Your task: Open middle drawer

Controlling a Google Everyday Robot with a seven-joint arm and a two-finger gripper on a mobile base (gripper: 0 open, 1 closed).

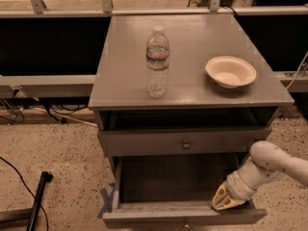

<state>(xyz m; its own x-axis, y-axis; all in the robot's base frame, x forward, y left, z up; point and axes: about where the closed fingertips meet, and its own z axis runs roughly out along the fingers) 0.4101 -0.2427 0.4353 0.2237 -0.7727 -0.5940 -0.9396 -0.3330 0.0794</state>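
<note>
The gray cabinet (125, 88) has its middle drawer (159, 216) pulled far out toward me, and its inside shows bare. The drawer's small round knob (185, 224) sits at the bottom edge of the view. My gripper (225, 200), yellowish at the tip of a white arm (269, 165), reaches in from the right. It rests at the drawer's right front corner, just behind the front panel. The uppermost drawer (144, 142) with its own knob (186, 144) sits above. The lowest drawer is hidden.
A clear water bottle (157, 64) and a cream bowl (231, 72) stand on the cabinet top. A black pole (38, 198) and cables lie on the speckled floor at left. Blue tape (107, 198) marks the floor by the drawer. Dark shelving runs behind.
</note>
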